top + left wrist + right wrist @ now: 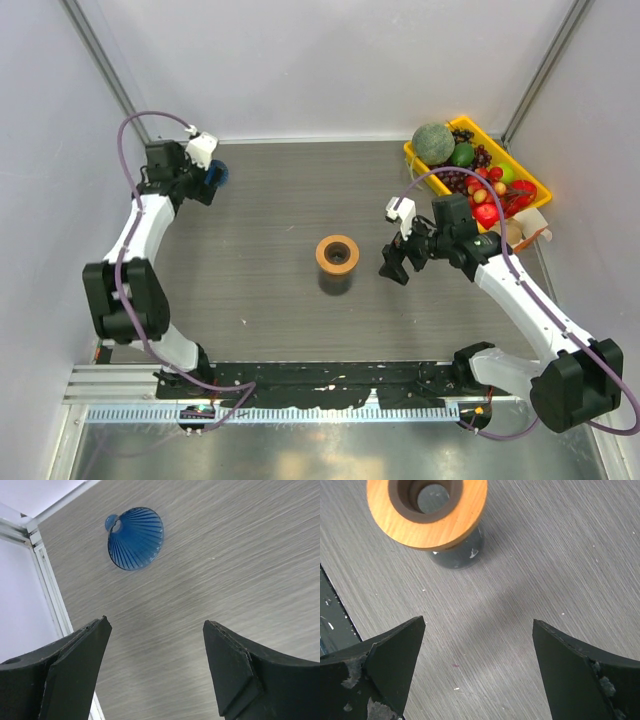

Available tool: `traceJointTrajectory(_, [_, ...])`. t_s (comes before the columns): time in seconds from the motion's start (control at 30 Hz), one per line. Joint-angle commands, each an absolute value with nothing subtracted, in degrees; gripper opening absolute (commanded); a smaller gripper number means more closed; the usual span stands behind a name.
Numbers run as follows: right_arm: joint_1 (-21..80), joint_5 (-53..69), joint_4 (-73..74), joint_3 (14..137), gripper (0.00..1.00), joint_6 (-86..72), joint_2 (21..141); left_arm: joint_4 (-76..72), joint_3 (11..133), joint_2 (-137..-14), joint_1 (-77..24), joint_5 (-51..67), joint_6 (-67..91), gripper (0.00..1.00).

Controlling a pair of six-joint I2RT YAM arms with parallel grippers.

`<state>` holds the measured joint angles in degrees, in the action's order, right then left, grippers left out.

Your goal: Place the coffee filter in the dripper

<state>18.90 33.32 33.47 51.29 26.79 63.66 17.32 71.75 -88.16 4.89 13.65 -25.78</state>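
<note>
Our left gripper (pixel 156 625) gapes wide, holding nothing, one coffee filter ahead by the table (pixel 250 555) edge; our right gripper (pixel 479 622) likewise, one cup (pixel 436 533) ahead-left.

The coffee filter, a dark blue translucent cone with ribbed walls, rests on the surface (pixel 240 555) well to the far left of the orange-brown cup (pixel 338 254). I cannot tell whether it is tipped or inverted. A tan piece lies well right of that cup.
</note>
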Motion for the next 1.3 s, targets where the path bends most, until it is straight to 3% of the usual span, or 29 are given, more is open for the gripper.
traceJointTrajectory(0.0, [18.54,29.89,30.41,50.71,0.95,25.84,61.88,13.54,78.29,-95.96,5.1,10.37,-35.06,0.83])
traceJointTrajectory(0.5, [18.37,28.65,31.29,51.24,0.95,26.72,63.54,0.27,90.17,-116.8,5.45,5.71,-45.26,0.76])
traceJointTrajectory(0.7, [18.37,27.86,31.55,51.24,0.95,26.98,63.98,1.32,98.25,-124.36,5.45,5.1,-46.4,0.72])
traceJointTrajectory(0.97, [18.37,28.03,33.22,52.29,0.95,27.33,64.43,4.3,101.08,-126.83,5.54,7.64,-48.17,0.36])
traceJointTrajectory(1.13, [18.28,28.21,35.85,54.23,0.95,28.12,62.85,9.57,101.25,-123.93,5.45,11.77,-45.27,0.07])
traceJointTrajectory(1.2, [18.37,28.13,37.35,55.28,0.95,28.65,61.79,11.24,100.73,-122.18,5.54,13.53,-43.95,0.0])
traceJointTrajectory(1.27, [18.37,27.78,38.58,55.9,0.95,28.92,60.21,12.82,99.93,-120.24,5.62,15.2,-42.81,0.0])
